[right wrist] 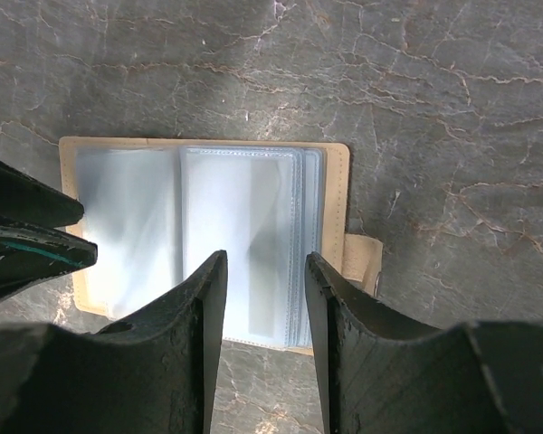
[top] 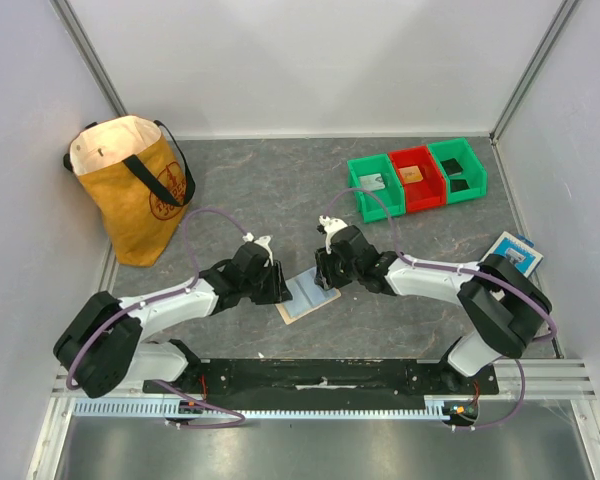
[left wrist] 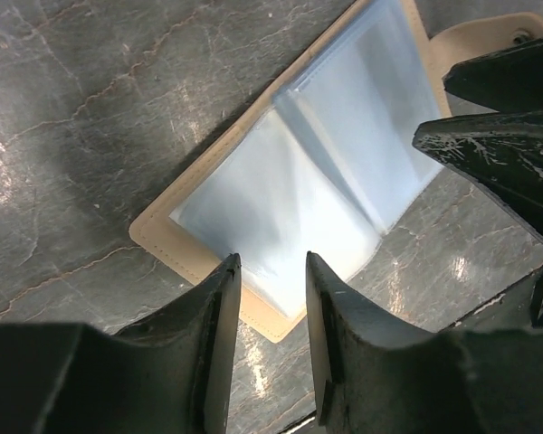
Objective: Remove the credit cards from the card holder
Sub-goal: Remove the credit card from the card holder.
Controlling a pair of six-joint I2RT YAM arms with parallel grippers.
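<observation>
The tan card holder (top: 308, 296) lies open and flat on the table between both arms, its pale blue clear sleeves (right wrist: 235, 208) facing up and its small tab (right wrist: 362, 258) at one edge. No credit cards show in the sleeves. A small orange-tan card (top: 413, 175) lies in the red bin and a black one (top: 458, 170) in the green bin beside it. My left gripper (left wrist: 271, 262) is open over the holder's (left wrist: 326, 163) near corner, nothing between its fingers. My right gripper (right wrist: 265, 258) is open above the sleeve stack, also holding nothing.
Three bins stand at the back right: green (top: 373, 186), red (top: 417, 178), green (top: 458, 170). A yellow tote bag (top: 130, 185) stands at the back left. A blue-and-white flat packet (top: 512, 252) lies by the right wall. The two grippers' fingers are close together over the holder.
</observation>
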